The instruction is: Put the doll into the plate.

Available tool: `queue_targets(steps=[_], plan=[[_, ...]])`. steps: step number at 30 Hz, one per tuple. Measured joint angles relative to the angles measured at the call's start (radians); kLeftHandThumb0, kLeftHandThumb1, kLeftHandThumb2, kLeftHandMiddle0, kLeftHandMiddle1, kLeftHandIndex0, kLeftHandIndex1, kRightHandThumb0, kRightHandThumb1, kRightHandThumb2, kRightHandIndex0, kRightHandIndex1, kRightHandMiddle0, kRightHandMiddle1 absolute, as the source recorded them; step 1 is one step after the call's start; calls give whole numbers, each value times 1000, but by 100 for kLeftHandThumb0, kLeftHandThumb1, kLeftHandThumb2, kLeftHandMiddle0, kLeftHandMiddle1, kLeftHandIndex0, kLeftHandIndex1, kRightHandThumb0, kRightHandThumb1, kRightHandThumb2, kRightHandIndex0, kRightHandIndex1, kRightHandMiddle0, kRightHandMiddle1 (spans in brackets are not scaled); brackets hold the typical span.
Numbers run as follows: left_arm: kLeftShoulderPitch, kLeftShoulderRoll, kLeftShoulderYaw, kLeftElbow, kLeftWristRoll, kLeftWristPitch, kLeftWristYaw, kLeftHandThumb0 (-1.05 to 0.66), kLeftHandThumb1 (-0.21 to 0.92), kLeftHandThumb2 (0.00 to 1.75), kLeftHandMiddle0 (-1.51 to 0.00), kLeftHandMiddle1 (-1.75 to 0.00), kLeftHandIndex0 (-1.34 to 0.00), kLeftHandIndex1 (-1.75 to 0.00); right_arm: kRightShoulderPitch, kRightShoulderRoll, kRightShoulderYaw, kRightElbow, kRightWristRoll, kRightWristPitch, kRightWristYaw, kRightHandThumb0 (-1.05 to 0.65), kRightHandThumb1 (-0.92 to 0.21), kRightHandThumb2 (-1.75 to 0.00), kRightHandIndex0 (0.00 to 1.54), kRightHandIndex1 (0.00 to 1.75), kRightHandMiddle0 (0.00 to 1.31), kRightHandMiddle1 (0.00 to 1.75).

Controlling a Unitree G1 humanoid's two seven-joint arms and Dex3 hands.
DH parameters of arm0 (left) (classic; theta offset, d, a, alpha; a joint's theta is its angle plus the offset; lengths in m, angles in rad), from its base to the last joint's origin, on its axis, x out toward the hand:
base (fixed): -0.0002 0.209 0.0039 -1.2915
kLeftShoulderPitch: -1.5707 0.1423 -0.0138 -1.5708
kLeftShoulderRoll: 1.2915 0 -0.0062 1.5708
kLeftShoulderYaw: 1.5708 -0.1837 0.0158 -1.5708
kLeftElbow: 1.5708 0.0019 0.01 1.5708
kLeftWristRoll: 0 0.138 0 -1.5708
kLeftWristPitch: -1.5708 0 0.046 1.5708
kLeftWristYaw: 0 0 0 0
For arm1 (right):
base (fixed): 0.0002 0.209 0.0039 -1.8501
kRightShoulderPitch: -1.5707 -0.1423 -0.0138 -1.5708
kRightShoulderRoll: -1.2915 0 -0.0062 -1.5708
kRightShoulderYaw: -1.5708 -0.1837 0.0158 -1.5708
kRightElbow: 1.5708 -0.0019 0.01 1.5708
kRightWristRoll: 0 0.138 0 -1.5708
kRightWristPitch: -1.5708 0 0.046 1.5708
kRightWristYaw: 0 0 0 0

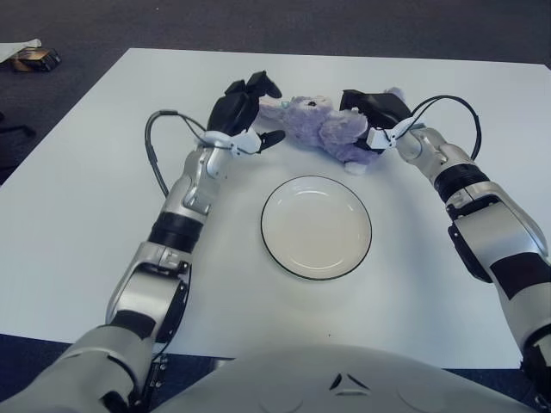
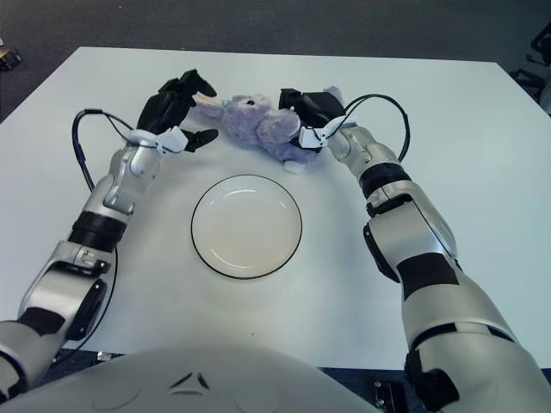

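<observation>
Two hands are up at the doll (image 1: 323, 127), one on each side of it. The doll is a soft purple bunny lying on its side on the white table (image 1: 86, 206), behind the plate (image 1: 316, 227) and not in it. The right hand (image 1: 372, 112) is at the doll's right end, with its black fingers closed around the fluffy body there. The left hand (image 1: 243, 112) is at the doll's left end, by the head and ear. Its fingers are spread and curved, up above the ear, and they do not have hold of it. The plate is round and white with a dark rim, and it sits near the doll with nothing inside.
</observation>
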Motion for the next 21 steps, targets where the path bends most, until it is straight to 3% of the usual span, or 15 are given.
queue_targets(steps=[12,21], plan=[[-169,22,-140,145,108,6,5,-52,29,96,0,-76,0,-84,1,-1,8,-2,-1,-7,-11,0,-6,-158,85,162,58,175],[-255,32,-236,228,180,-46,10,-61,32,92,0,-55,0,-71,2,0,11,-10,-1,-5,-12,0,-5,-159,85,162,58,175]])
